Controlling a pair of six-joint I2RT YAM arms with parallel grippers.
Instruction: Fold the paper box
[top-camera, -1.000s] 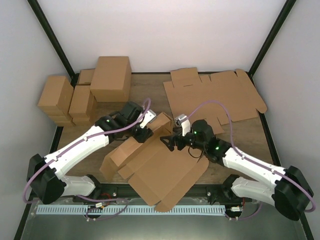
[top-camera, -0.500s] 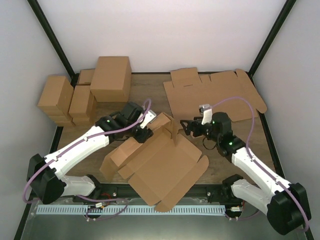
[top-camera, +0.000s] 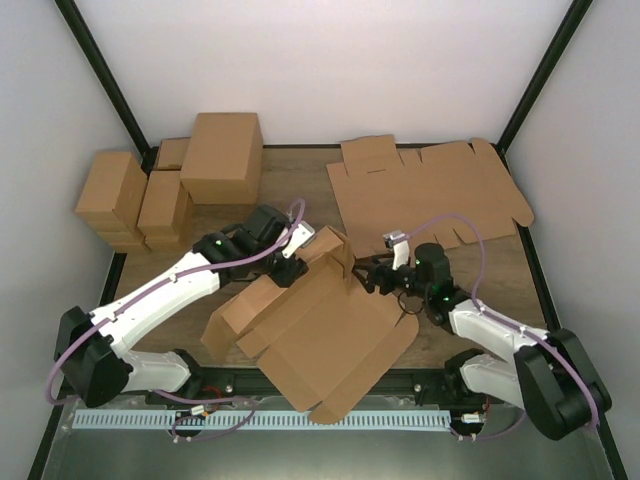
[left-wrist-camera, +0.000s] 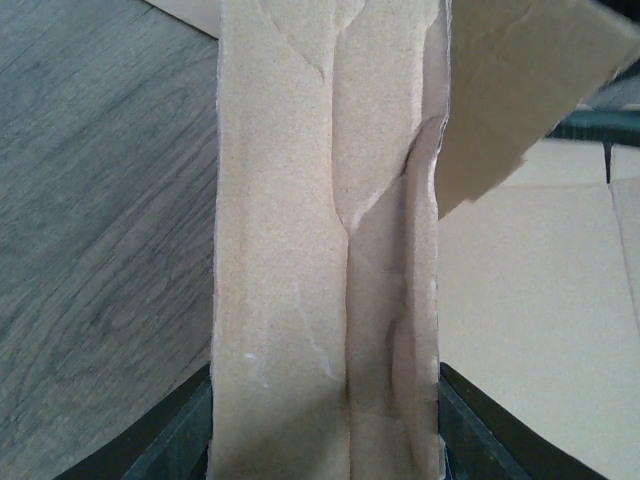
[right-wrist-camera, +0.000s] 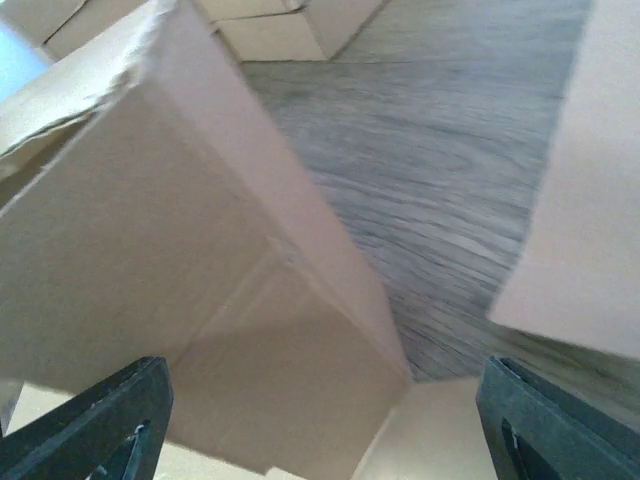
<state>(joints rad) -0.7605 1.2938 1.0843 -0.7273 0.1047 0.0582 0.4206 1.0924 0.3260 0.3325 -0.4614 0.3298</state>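
Observation:
The paper box (top-camera: 325, 335) lies partly folded at the table's near middle, a brown cardboard piece with flaps spread toward the front edge. My left gripper (top-camera: 288, 266) is shut on a doubled-over side wall (left-wrist-camera: 325, 250) of it, which fills the gap between the dark fingers (left-wrist-camera: 175, 440). One end flap (top-camera: 343, 256) stands upright. My right gripper (top-camera: 373, 274) hovers just right of that flap and is open. In the right wrist view the flap (right-wrist-camera: 200, 270) looms ahead, the fingers (right-wrist-camera: 95, 425) wide apart either side and not touching it.
Several folded brown cartons stand at the back left, the largest (top-camera: 222, 155) behind smaller ones (top-camera: 110, 195). Flat cardboard blanks (top-camera: 430, 190) lie at the back right. Black frame posts (top-camera: 105, 85) rise at the corners. Bare wood table (right-wrist-camera: 470, 160) shows beyond the flap.
The end flap rose upright. My right gripper drew back to the right, then came down close to the flap again, its jaws narrowing slightly. The left gripper kept its hold.

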